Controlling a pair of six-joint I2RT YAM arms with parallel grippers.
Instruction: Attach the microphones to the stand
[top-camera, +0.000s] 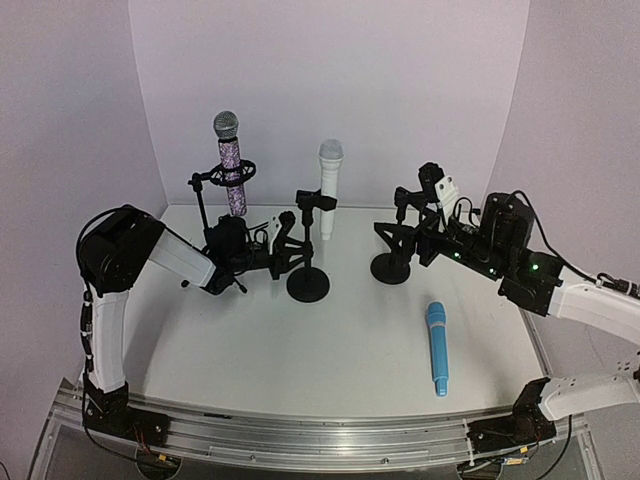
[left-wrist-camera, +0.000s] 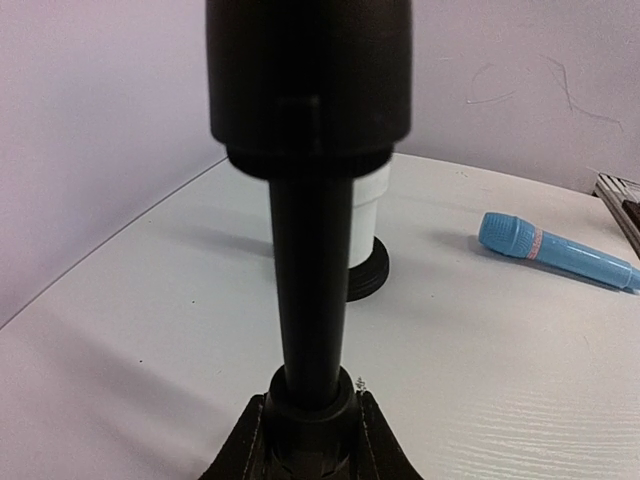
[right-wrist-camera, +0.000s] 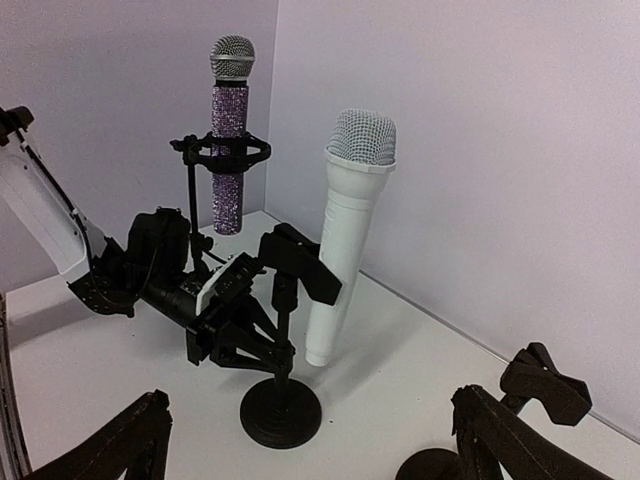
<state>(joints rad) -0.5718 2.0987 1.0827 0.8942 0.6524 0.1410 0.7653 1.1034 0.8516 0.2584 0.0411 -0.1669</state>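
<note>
In the left wrist view the middle stand is blurred near its top, runs off the upper edge and covers most of the white microphone; the light blue microphone loses its tail at the right edge; in the right wrist view the bottom edge cuts the right gripper and the right stand

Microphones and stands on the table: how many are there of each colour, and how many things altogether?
Purple glitter microphone: 1
White microphone: 1
Light blue microphone: 1
Black stand: 3
Total: 6
</note>
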